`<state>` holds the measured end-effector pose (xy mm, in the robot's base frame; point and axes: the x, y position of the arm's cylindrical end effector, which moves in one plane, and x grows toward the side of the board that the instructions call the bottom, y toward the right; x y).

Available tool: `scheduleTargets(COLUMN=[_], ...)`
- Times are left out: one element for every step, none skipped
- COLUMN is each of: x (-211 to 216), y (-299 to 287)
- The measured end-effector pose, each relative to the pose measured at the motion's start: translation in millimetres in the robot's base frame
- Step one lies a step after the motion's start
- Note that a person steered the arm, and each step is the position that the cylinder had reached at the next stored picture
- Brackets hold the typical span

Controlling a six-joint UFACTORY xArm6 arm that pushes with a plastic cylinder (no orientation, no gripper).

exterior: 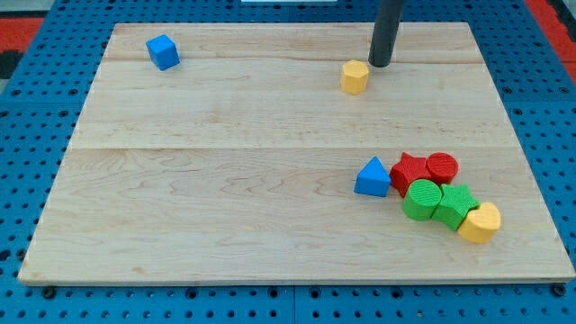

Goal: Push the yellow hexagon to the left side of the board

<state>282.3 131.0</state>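
Camera view: my tip (380, 64) beside yellow hexagon (355, 77)

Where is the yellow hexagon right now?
The yellow hexagon sits near the view's top, a bit right of the middle of the board, just left of and below my tip, far from the other blocks.
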Motion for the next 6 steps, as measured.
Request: scheduleTargets(x=[10,56,64,11,1,5], y=[8,47,-19,-68,-72,-34])
